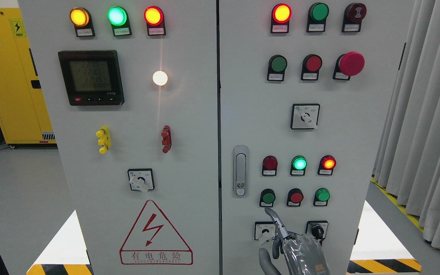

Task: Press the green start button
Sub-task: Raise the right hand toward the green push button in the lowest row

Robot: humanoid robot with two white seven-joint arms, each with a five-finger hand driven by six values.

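Grey curtains point(418, 95) hang at the right and a yellow cabinet point(10, 76) stands at the left behind a tall grey control cabinet point(189, 183) with two doors. On the left door sit three lit lamps in a row at the top, amber, green and red, then a digital meter point(91, 77), one glowing white lamp point(160, 78), a yellow terminal point(102, 139), a red terminal point(166, 139), one rotary switch point(141, 180) and a red-bordered warning triangle point(156, 233).

The right door carries a lit red lamp, a dark green lamp and a buzzer on top; below them a green button, a red button and a red mushroom button point(351, 63); then a selector switch point(305, 116) and a door latch point(240, 170). Lower down are three lamps, two red and one green, above a row of three buttons: green, red, green.

Only one hand shows, the right hand point(281, 240), rising from the bottom edge right of the middle. Its index finger point(275, 218) is stretched out and the rest are curled, holding nothing. The fingertip lies just below the green start button point(268, 198), leftmost in that bottom row; whether it touches cannot be told.
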